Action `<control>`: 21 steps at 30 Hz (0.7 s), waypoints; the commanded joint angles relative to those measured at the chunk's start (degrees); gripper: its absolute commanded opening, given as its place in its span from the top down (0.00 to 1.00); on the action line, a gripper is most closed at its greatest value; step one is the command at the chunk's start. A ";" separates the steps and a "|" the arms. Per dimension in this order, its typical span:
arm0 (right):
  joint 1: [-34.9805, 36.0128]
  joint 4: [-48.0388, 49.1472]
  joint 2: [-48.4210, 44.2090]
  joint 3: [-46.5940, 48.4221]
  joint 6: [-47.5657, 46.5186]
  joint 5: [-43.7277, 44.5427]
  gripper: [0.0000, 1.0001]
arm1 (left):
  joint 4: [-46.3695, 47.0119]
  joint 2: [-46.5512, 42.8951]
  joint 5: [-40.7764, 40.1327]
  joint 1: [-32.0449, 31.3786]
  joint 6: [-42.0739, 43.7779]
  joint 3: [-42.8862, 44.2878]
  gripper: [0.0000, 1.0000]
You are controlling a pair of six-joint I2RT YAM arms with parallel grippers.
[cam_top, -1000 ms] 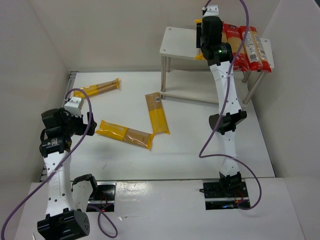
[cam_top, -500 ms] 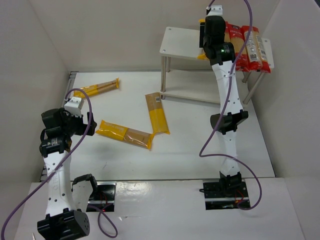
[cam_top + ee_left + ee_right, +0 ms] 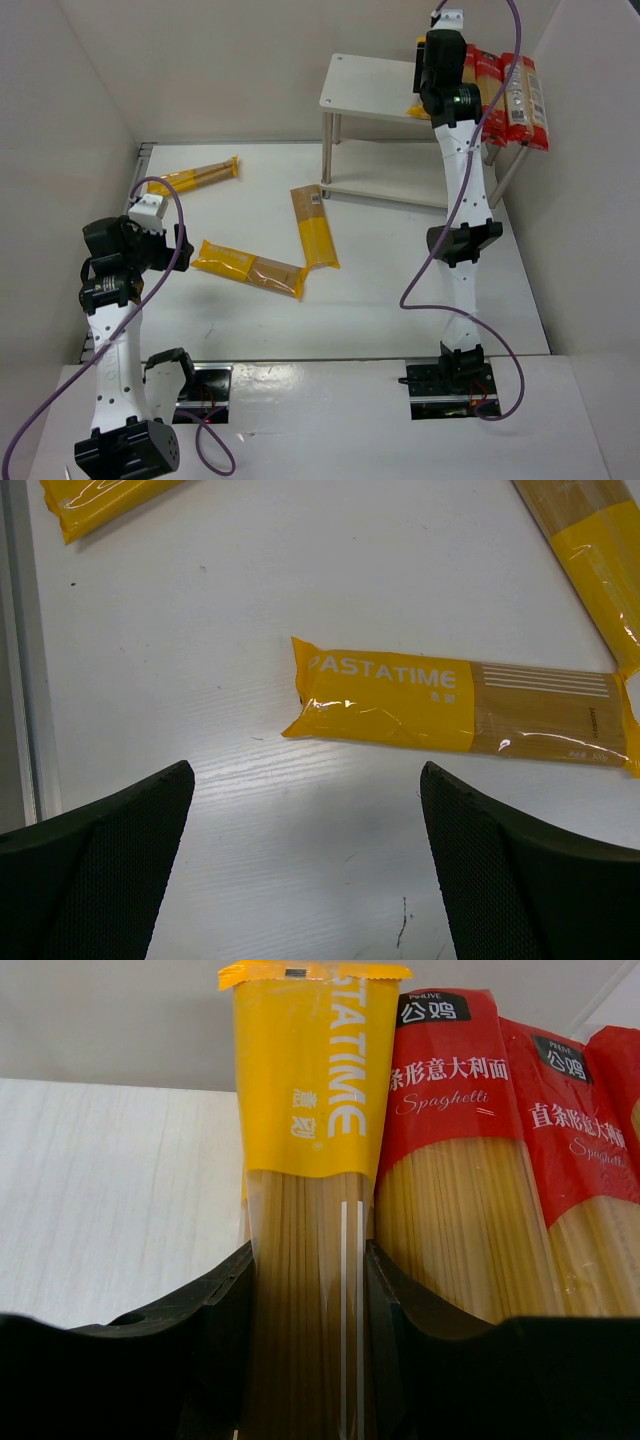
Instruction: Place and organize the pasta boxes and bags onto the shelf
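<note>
Right end effector (image 3: 308, 1275) pinches yellow spaghetti packet (image 3: 305, 1110) on shelf (image 3: 110, 1190) top, red packets (image 3: 450, 1160) touching at 3 o'clock; its near end cut off. Left end effector (image 3: 305, 815) spread; second yellow packet (image 3: 400, 705) on tabletop (image 3: 250, 600) at 12 o'clock.

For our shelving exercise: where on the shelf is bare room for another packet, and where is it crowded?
Bare: the left of the shelf's top board, from its edge to the yellow Pastatime packet. Crowded: the right part, where red spaghetti packets lie beside it.
</note>
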 commanded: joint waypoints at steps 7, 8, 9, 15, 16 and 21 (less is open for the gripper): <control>-5.27 -0.78 -4.97 1.43 -0.44 10.12 1.00 | 1.43 -0.12 1.69 0.23 1.17 1.18 0.01; -5.27 -0.78 -4.97 1.43 -0.44 10.12 1.00 | 1.43 -0.12 1.69 0.23 1.17 1.18 0.01; -5.27 -0.78 -4.97 1.43 -0.44 9.34 1.00 | 1.43 -0.12 1.69 0.23 1.17 1.18 0.01; -5.27 -1.31 -4.97 1.95 -0.44 5.47 0.85 | 1.43 -0.12 1.69 0.23 1.17 1.18 0.01; -5.27 -1.92 -4.97 1.95 -0.44 4.77 0.75 | 1.43 -0.12 1.69 0.23 1.17 1.18 0.01; -5.27 -2.44 -5.50 1.95 -0.44 1.78 0.37 | 1.43 -0.12 1.69 0.23 1.17 1.18 0.01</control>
